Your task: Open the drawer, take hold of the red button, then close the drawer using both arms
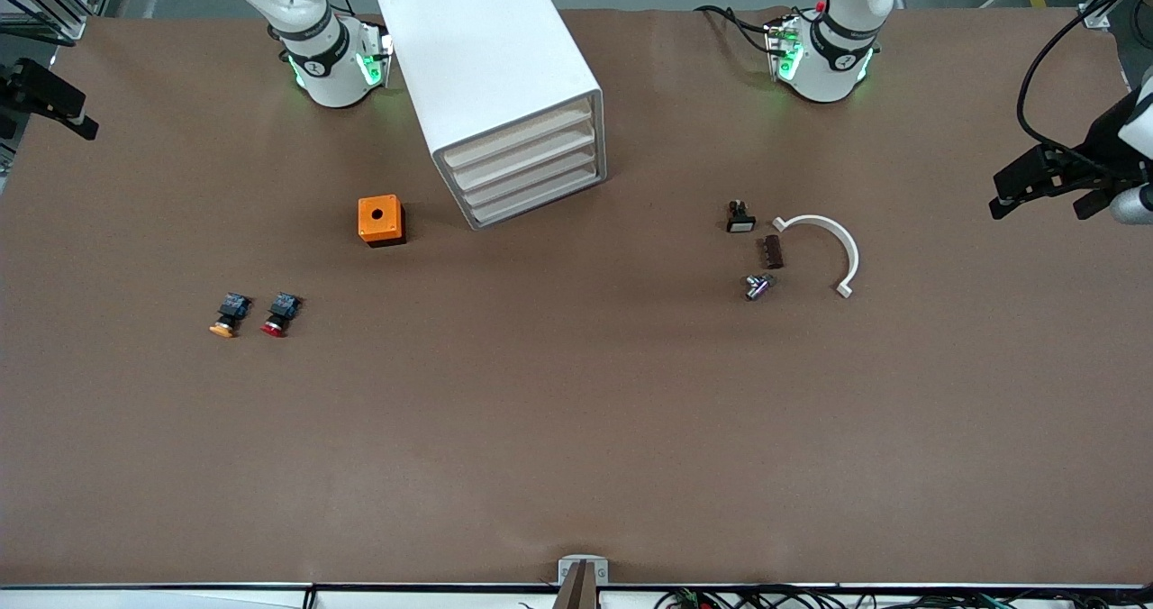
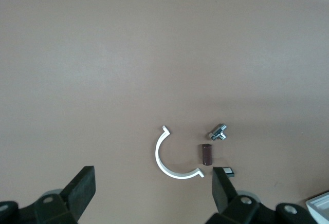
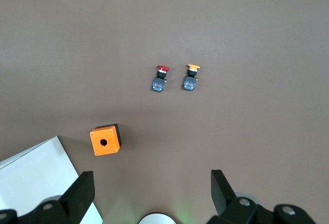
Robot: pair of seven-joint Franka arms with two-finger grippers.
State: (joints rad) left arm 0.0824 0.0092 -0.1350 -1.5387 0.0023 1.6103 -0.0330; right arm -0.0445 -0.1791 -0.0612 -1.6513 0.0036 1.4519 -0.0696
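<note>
The white drawer cabinet [image 1: 491, 68] stands between the two arm bases, and all of its drawers [image 1: 527, 169] are shut. The red-capped button [image 1: 280, 314] [image 3: 161, 77] lies on the bare table toward the right arm's end, beside a like button with an orange cap [image 1: 229, 314] [image 3: 190, 77]. My right gripper [image 1: 49, 109] [image 3: 152, 188] hangs open and empty, high over the right arm's end of the table. My left gripper [image 1: 1040, 202] [image 2: 151, 190] hangs open and empty, high over the left arm's end.
An orange cube with a hole [image 1: 381, 220] [image 3: 105, 140] sits beside the cabinet. Toward the left arm's end lie a white half ring [image 1: 833, 249] [image 2: 172, 158], a brown block [image 1: 771, 252] [image 2: 206, 153], a metal fitting [image 1: 758, 286] [image 2: 218, 132] and a small black switch [image 1: 739, 217].
</note>
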